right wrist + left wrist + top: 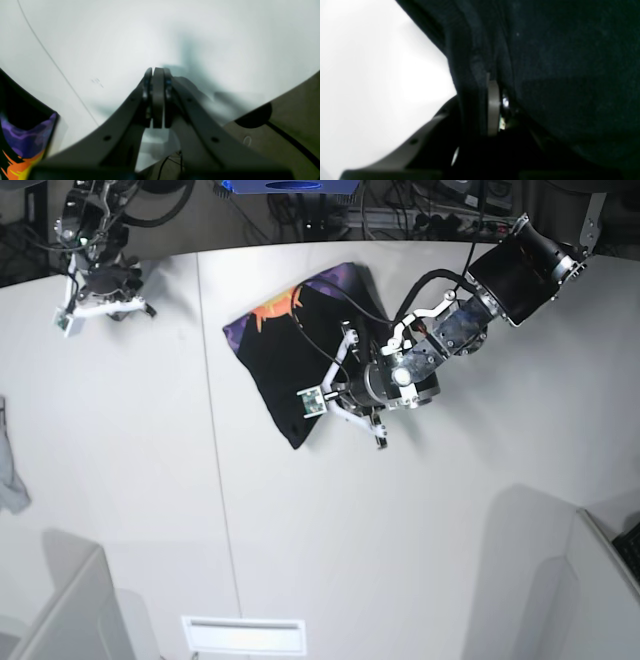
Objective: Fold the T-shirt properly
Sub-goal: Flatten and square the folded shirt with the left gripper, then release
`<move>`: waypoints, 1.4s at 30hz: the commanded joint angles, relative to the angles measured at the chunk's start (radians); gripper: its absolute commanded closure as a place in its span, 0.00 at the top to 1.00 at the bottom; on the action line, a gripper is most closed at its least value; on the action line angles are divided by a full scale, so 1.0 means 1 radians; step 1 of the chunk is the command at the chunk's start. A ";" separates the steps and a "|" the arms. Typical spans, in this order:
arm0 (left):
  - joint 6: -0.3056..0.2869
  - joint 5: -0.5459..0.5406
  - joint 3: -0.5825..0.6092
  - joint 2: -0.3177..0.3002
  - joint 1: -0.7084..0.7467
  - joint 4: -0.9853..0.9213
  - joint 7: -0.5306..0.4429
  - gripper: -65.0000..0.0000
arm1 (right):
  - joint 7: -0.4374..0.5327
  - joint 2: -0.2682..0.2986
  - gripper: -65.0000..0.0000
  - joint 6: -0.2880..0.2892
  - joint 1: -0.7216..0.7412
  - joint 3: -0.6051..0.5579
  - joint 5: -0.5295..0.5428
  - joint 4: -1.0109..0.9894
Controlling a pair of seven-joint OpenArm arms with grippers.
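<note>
The shirt (285, 370) lies on the white bench (300, 540), near its far edge, black with a purple and orange print showing. The left claw (492, 107) is nearly closed, pinching a fold of the shirt. The right claw (158, 97) is shut, holding nothing, over the bench and well apart from the shirt. 1 thin seam (215, 440) runs along the bench. Beyond the bench's edge, the right wrist view shows a brownish floor (297, 110) with black cables (295, 142).

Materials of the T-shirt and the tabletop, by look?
T-shirt: soft knit cloth, likely cotton or a blend, matte; fine grain and loose creases show. Tabletop: smooth, white, slightly glossy, maybe laminate; blurry dark reflections and a thin straight seam.
</note>
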 commanded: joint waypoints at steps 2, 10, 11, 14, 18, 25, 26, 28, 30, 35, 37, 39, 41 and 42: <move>-0.011 -0.001 0.029 -0.004 -0.042 0.012 -0.020 0.00 | 0.018 -0.007 0.00 0.004 -0.013 0.008 0.000 0.017; -0.150 0.000 0.113 -0.003 -0.121 0.001 -0.144 0.00 | 0.018 -0.036 0.00 0.004 -0.018 0.008 -0.002 0.017; -0.161 0.002 0.113 -0.001 -0.127 0.001 -0.153 0.00 | 0.018 -0.042 0.00 0.004 -0.018 0.008 -0.002 0.017; -0.219 0.039 0.132 0.000 -0.161 0.000 -0.176 0.00 | 0.018 -0.044 0.00 0.003 -0.013 0.008 -0.002 0.015; -0.268 0.103 0.138 0.008 -0.170 -0.039 -0.176 0.00 | 0.018 -0.044 0.00 0.003 -0.009 0.003 -0.002 0.015; -0.278 0.111 0.147 0.054 -0.177 -0.088 -0.178 0.00 | 0.018 -0.068 0.00 0.003 -0.006 0.007 -0.002 0.015; -0.278 0.112 0.147 0.061 -0.180 -0.093 -0.178 0.00 | 0.018 -0.068 0.00 0.003 -0.006 0.005 -0.002 0.015; -0.278 0.112 0.147 0.069 -0.182 -0.108 -0.178 0.00 | 0.018 -0.070 0.00 0.003 -0.006 0.003 -0.002 0.015; -0.278 0.112 0.147 0.092 -0.184 -0.119 -0.179 0.00 | 0.018 -0.070 0.00 0.003 -0.006 0.002 -0.002 0.015; -0.278 0.112 0.147 0.108 -0.184 -0.128 -0.179 0.00 | 0.018 -0.070 0.00 0.003 0.000 0.002 -0.002 0.015; -0.278 0.112 0.147 0.108 -0.184 -0.126 -0.179 0.00 | 0.018 -0.070 0.00 0.003 -0.001 0.000 -0.002 0.015; -0.278 0.112 0.147 0.108 -0.184 -0.126 -0.178 0.00 | 0.018 -0.070 0.00 0.003 -0.001 -0.001 -0.002 0.015; -0.278 0.112 0.147 0.104 -0.184 -0.126 -0.178 0.00 | 0.018 -0.070 0.00 0.003 -0.001 -0.001 -0.002 0.015; -0.278 0.112 0.147 0.103 -0.184 -0.125 -0.176 0.00 | 0.018 -0.070 0.00 0.003 -0.001 -0.001 -0.003 0.015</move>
